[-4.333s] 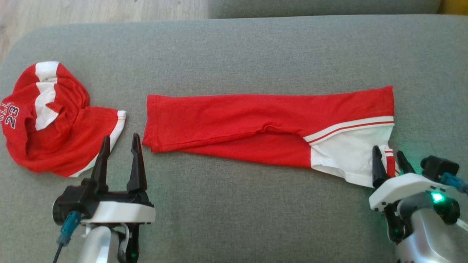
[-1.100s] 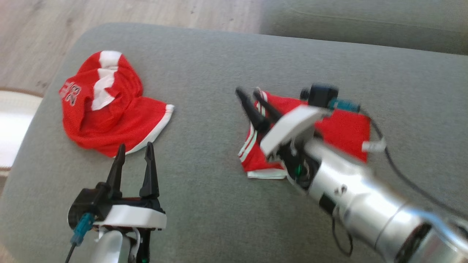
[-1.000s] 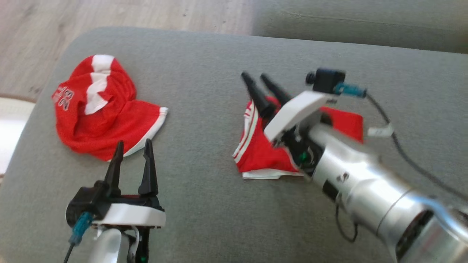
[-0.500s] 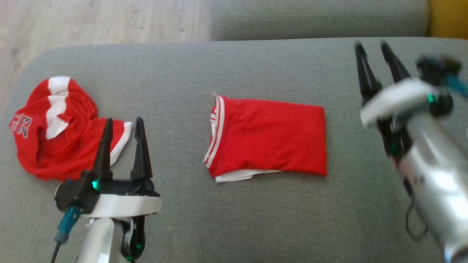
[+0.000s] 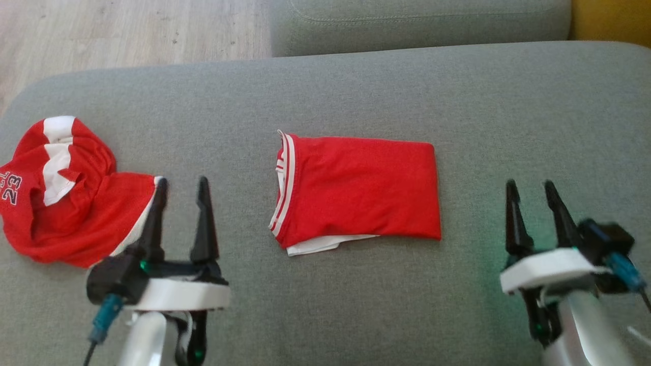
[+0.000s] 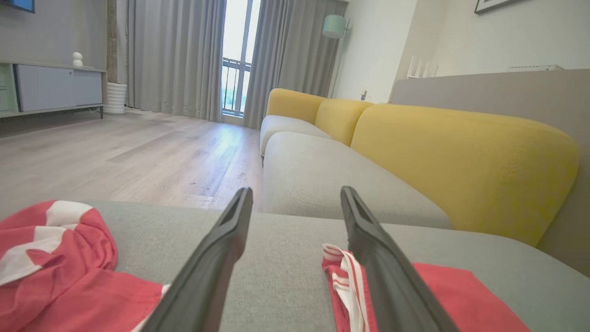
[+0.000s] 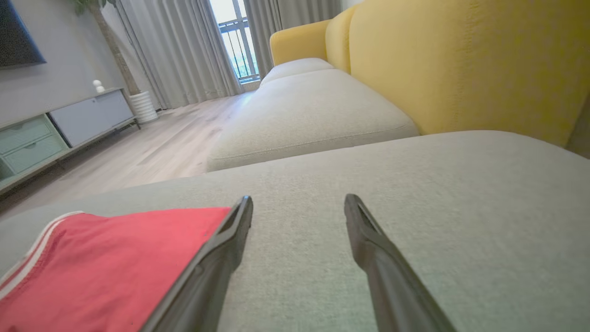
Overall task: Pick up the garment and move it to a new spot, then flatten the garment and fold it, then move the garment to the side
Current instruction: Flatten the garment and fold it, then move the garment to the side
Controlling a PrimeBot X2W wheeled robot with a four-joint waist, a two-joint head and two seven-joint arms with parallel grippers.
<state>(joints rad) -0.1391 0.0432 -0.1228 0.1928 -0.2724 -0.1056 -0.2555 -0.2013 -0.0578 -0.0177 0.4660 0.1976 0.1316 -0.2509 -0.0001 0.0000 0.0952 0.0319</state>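
Observation:
The garment [image 5: 358, 189] is red with white stripes and lies folded into a flat rectangle at the middle of the grey cushion [image 5: 356, 86]. It also shows in the left wrist view as the garment [image 6: 442, 295] and in the right wrist view as the garment [image 7: 106, 258]. My left gripper [image 5: 182, 183] stands open at the lower left, a short way left of the fold, holding nothing. My right gripper [image 5: 531, 185] stands open at the lower right, to the right of the fold, with nothing between its fingers.
A second red and white garment [image 5: 66, 193], crumpled and marked 23, lies at the cushion's left end, just behind my left gripper. Wooden floor [image 5: 127, 30] runs beyond the cushion's far left edge. A yellow sofa back [image 6: 461, 157] stands behind another grey seat [image 5: 417, 20].
My right arm has let go of the garment and pulled back from over it to the lower right. The garment now lies folded in half. The left gripper has moved a little up and sideways; the head camera has shifted.

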